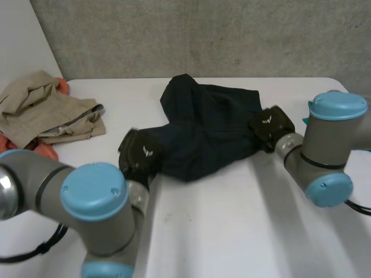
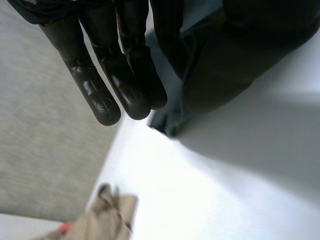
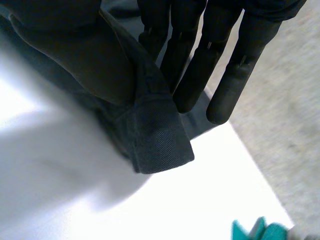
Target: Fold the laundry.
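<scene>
Left robot hand (image 1: 139, 155) and right robot hand (image 1: 268, 123) pinched on dark garment (image 1: 203, 127) ends; no fold made; beige clothes (image 1: 46, 110) heaped, unfolded.

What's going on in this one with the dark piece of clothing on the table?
The robot is working on a dark garment lying across the middle of the white table. Its left hand holds the garment's near-left end and its right hand holds the right end. In both wrist views the cloth edge looks pinched by straight fingers and lifted off the tabletop. The garment is rumpled, with no tidy fold yet. A tan garment lies crumpled at the table's left side.
</scene>
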Controlling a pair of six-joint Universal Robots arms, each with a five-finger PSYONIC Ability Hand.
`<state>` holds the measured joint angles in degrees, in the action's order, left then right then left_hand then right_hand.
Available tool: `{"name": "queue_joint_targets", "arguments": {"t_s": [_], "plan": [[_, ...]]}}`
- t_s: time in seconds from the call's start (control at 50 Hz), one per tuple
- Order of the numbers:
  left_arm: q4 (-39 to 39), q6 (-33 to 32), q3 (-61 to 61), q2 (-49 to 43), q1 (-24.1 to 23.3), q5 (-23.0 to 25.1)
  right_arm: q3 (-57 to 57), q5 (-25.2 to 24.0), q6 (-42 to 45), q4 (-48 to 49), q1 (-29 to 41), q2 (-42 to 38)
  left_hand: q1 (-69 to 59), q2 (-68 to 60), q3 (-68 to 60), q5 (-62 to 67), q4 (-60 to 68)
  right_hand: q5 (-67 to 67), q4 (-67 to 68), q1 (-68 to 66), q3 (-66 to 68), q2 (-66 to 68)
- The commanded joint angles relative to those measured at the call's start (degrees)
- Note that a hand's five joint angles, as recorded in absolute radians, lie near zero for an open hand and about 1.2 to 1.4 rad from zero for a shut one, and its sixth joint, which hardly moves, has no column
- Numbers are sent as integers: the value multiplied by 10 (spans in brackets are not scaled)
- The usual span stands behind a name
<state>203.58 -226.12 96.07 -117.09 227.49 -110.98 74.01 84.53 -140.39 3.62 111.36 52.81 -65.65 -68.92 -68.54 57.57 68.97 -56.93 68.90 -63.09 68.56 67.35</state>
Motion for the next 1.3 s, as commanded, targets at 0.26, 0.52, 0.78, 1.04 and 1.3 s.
{"name": "queue_joint_targets", "arguments": {"t_s": [0.26, 0.52, 0.78, 1.04, 1.3], "plan": [[-351, 131, 103, 172, -113, -36, 269, -8, 205, -237, -36, 229, -87, -54, -58, 68, 54, -131, 111, -169, 114, 126], [-307, 131, -35, 177, -21, 14, 291, -13, 166, -154, -36, 229, 531, 564, 560, -550, -564, -131, 111, -169, 114, 126], [-118, 129, -161, 21, 131, 367, 297, -16, 130, -117, -36, 227, 379, 412, 408, -399, -413, -131, 111, -169, 114, 126], [-103, 45, -331, -219, 154, 472, 308, -26, 123, -98, -37, 223, 327, 360, 356, -347, -360, -131, 111, -169, 114, 126], [-88, -6, -403, -288, 168, 462, 314, -26, 122, -84, -38, 222, -144, -111, -115, 124, 110, -131, 111, -169, 114, 126]]}}
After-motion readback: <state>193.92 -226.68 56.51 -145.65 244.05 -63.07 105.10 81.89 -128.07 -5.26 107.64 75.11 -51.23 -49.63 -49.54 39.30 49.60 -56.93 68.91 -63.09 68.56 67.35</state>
